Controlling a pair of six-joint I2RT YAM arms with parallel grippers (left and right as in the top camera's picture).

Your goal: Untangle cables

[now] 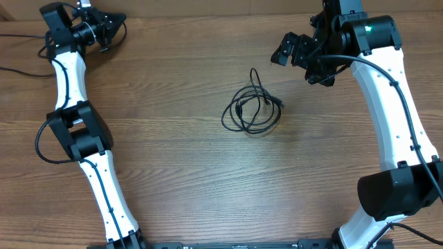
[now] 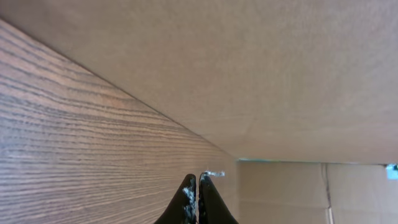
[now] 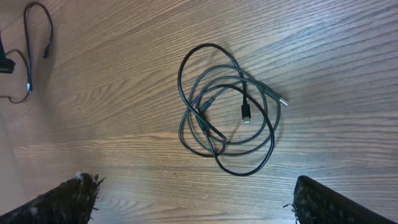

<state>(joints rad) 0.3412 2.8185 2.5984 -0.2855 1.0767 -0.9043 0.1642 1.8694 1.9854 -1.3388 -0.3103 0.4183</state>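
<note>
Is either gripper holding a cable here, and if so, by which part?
Nothing is held. The cables mid-table lie coiled, untouched. The right gripper is open above them; the left gripper is shut on nothing.

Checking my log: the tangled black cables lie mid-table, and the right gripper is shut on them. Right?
Not quite. The right gripper is open and hovers clear of the cables, as the right wrist view shows. The rest holds.

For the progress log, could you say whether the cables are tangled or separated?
Tangled: the cables mid-table lie in one coil, their loops crossing over each other.
</note>
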